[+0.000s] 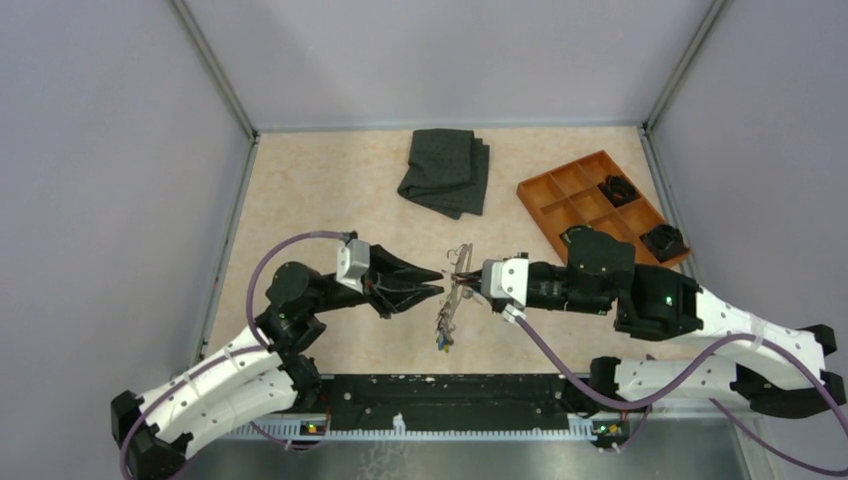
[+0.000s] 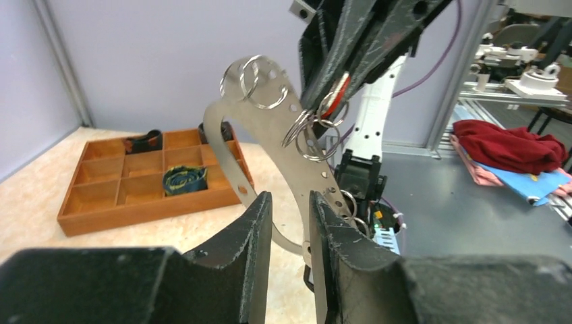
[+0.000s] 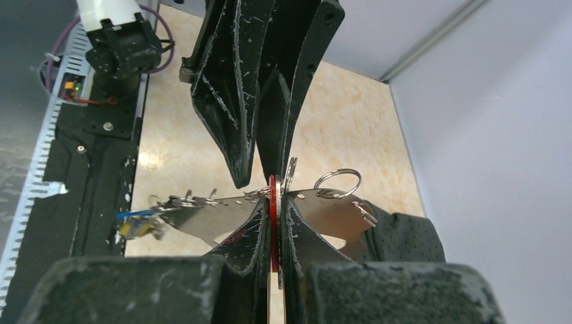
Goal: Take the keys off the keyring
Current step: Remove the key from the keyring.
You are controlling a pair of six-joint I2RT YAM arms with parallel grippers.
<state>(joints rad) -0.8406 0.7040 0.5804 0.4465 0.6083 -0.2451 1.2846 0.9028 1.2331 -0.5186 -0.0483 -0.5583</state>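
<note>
The fingers of my left gripper stood slightly parted, with the curved band of the keyring just beyond their tips. The keyring hung in the air over the table between both arms, a blue key dangling from its near end. My right gripper was clamped shut on a red key.

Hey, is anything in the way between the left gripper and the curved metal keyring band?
Nothing visible. The pale grey curved metal keyring band lies just beyond the gap of the left gripper. The right gripper clamps a red key head higher up, clear of that gap.
</note>
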